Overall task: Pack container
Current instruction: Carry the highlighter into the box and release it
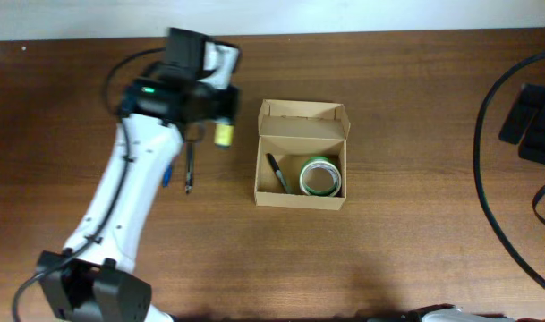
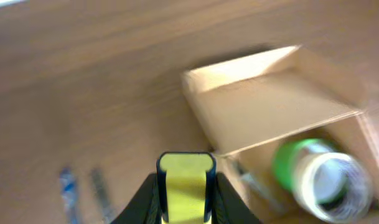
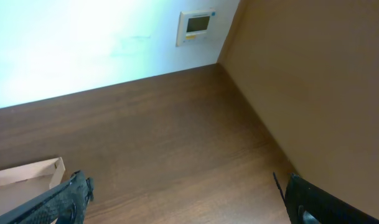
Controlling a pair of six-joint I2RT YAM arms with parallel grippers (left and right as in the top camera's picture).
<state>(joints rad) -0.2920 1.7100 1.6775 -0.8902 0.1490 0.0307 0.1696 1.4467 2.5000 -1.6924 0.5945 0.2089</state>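
The container [image 1: 301, 202] is a tan cardboard box standing open at the table's middle, its lid flap [image 1: 303, 121] folded back. Inside lie a dark pen [image 1: 278, 173] and a green tape roll [image 1: 320, 176]. My left gripper [image 1: 220, 125] is shut on a small yellow object and holds it above the table, just left of the box. In the left wrist view the yellow object [image 2: 186, 171] sits between the fingers [image 2: 186, 208], with the box [image 2: 270, 106] and green roll [image 2: 320, 171] to the right. My right gripper [image 3: 189, 205] is open and empty, far right.
A dark pen [image 1: 189, 170] and a blue pen [image 1: 166, 174] lie on the table left of the box, beside my left arm. Black cables [image 1: 491, 179] and the right arm's dark parts [image 1: 532, 125] are at the right edge. A box corner [image 3: 21, 177] shows in the right wrist view.
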